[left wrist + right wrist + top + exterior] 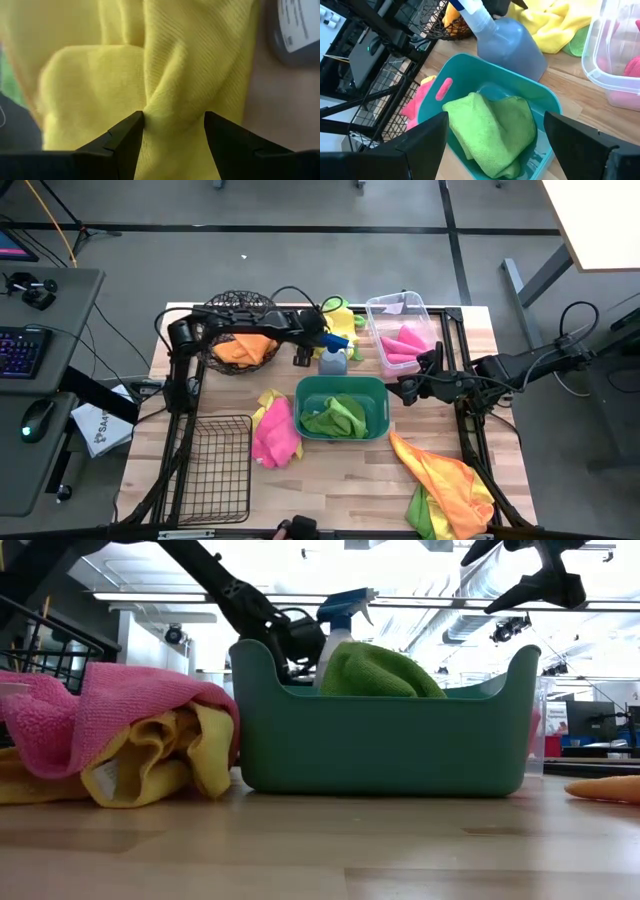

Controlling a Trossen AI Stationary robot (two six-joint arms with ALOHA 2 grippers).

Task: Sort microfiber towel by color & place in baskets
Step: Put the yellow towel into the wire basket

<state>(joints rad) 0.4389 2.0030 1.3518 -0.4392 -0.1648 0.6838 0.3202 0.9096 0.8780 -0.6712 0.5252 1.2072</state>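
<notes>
Your left end effector [172,131] is closing on a fold of a yellow towel [190,65], its two fingers still apart around a bunched ridge of the cloth, with the grey spray bottle [332,360] just beside it and the round wire basket [240,308] back along its arm. Your right end effector [495,145] hangs released, fingers spread wide and empty, just beside the teal tub [547,105], with the clear bin [400,330] just beyond it. As far as the views show, you are partway through: green towels [335,416] already lie in the tub beside the right end effector, pink towels [405,343] sit in the clear bin, and an orange towel [243,347] rests in the round basket. The rectangular wire basket [215,470], well away from both end effectors near the front left of the surface [340,490], looks empty, so yellow probably belongs there. Left to do: the yellow towel you are closing on, a loose pink and yellow heap [275,430] beside the tub, and an orange and green pile [450,485] at the front right corner. A label shows on the spray bottle in the left wrist view, but its writing is too blurred to read.
</notes>
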